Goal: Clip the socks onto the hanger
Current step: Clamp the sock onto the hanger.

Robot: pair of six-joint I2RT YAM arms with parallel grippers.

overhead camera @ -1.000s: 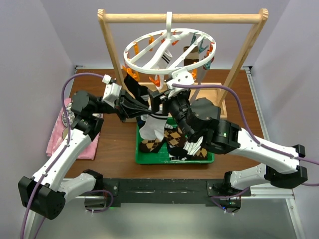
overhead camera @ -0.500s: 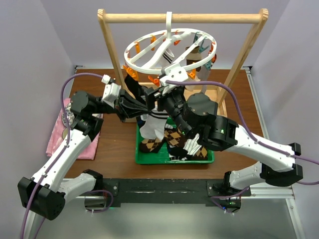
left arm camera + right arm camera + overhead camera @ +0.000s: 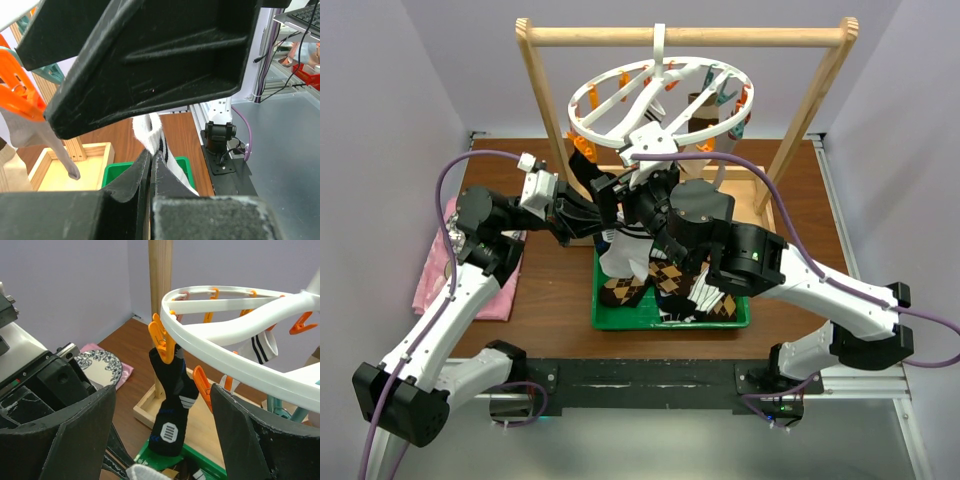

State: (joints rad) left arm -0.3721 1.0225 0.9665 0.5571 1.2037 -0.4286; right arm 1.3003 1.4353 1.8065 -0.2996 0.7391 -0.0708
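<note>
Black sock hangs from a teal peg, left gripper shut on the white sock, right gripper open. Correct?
Not quite: the right wrist view shows the black sock hanging from an orange peg, not a teal one. The rest holds: left gripper shut on the white sock, right gripper open.

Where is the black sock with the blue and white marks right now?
In the right wrist view, the black sock hangs centre-left from an orange peg on the white hanger ring, beside the wooden post.
</note>
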